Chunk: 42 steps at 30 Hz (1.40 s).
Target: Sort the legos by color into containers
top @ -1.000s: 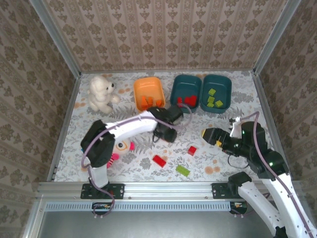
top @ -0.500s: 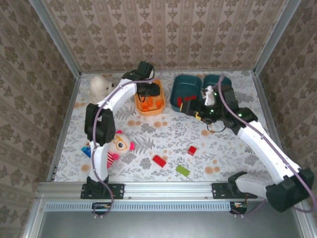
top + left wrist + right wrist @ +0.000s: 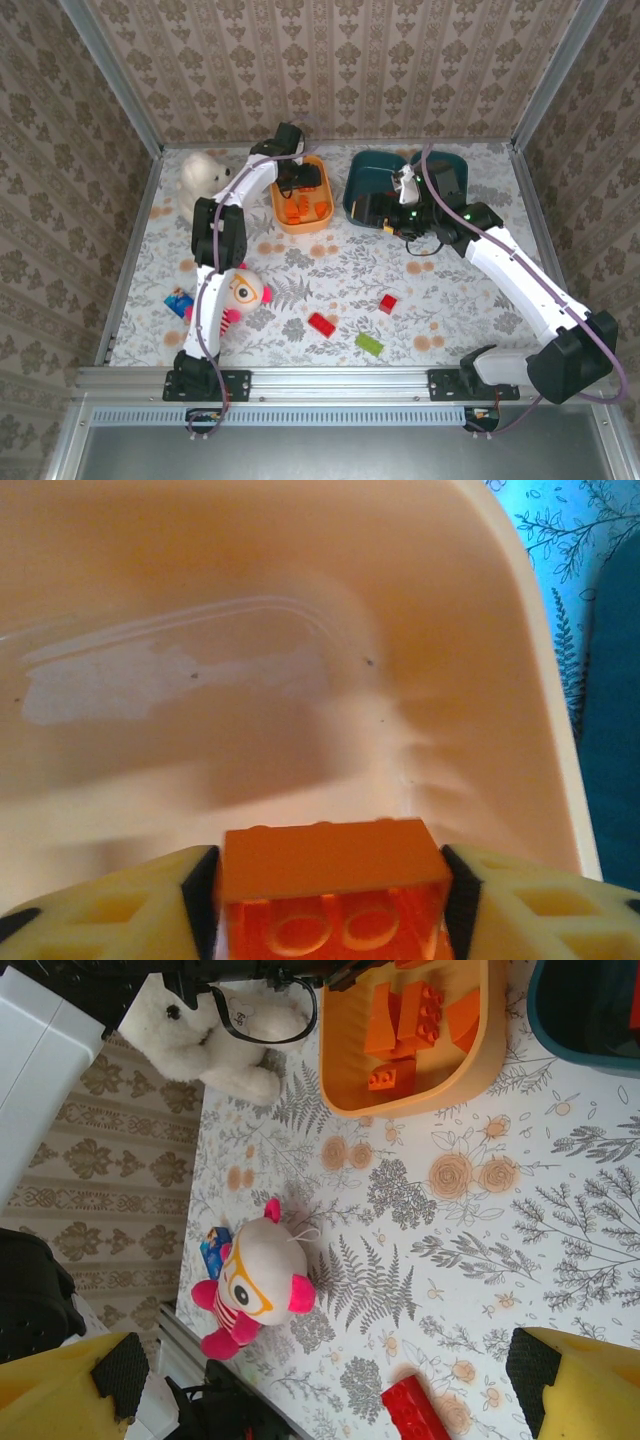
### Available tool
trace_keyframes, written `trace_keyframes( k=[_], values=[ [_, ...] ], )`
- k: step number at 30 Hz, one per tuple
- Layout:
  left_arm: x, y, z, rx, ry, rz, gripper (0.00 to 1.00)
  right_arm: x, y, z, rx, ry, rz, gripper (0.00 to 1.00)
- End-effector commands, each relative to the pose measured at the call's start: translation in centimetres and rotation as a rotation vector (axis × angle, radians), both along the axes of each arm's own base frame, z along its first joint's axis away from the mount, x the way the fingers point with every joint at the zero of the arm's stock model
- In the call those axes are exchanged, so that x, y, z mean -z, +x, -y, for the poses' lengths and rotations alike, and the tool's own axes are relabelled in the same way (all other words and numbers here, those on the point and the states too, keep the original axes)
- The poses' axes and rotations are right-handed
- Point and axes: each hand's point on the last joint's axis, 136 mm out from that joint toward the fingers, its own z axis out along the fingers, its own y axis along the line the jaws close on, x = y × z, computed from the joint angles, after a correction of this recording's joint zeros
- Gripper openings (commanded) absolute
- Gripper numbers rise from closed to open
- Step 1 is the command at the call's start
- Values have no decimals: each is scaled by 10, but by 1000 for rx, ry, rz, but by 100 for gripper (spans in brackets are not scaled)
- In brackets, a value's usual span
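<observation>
Small orange plastic brick (image 3: 330, 865) sits between the pads of left gripper (image 3: 326, 920), low inside the orange rounded plastic tub (image 3: 250, 600). Pads flush on both sides, but jaws opening; release under way.

Changed within the last second: left gripper carried from mid-table up to this tub. Right gripper (image 3: 325, 1365) shifted from the right middle of the table to the dark teal plastic tub (image 3: 365, 165); jaws wide apart, nothing between them.

Meaning: orange brick is one drop from sorted. Left loose on the floral table cover (image 3: 450, 300): two red bricks (image 3: 387, 303) and one green brick (image 3: 368, 344).
</observation>
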Motion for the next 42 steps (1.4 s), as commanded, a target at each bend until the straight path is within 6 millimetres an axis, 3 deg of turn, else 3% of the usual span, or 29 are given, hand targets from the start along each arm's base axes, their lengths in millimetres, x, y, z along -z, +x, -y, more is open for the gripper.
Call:
trace_keyframes(
  k=[1,6,10,13,16,19,21,24,29,33,37,42],
  values=[
    [-8,-7,4,1,-29,-33,69,2,4,4,5,-55,13,95],
    [-44,-8,-2,-28,-55,16,75,19,-3,30,60,-222,-46,93],
    [-96,-16,-4,-50,-107,101,75,49,-26,59,149,-363,-229,89],
    [-132,-39,0,-29,-169,169,75,76,-51,74,214,-429,-406,86],
    [-153,-81,12,33,-309,176,76,97,-70,76,261,-454,-516,84],
    [-151,-136,17,83,-427,86,78,118,-84,72,301,-458,-603,84],
    [-149,-184,24,152,-461,46,82,132,-93,66,315,-444,-667,84],
    [-141,-242,19,209,-474,6,83,156,-102,59,329,-462,-740,83],
    [-120,-310,6,241,-487,-38,83,185,-107,55,366,-487,-777,81],
    [-113,-335,-2,240,-487,-30,88,209,-109,49,380,-463,-823,75],
    [-116,-342,-7,240,-473,-25,89,222,-108,50,394,-474,-829,71],
    [-122,-346,-11,248,-458,-17,89,237,-109,49,407,-475,-845,54]
  ],
)
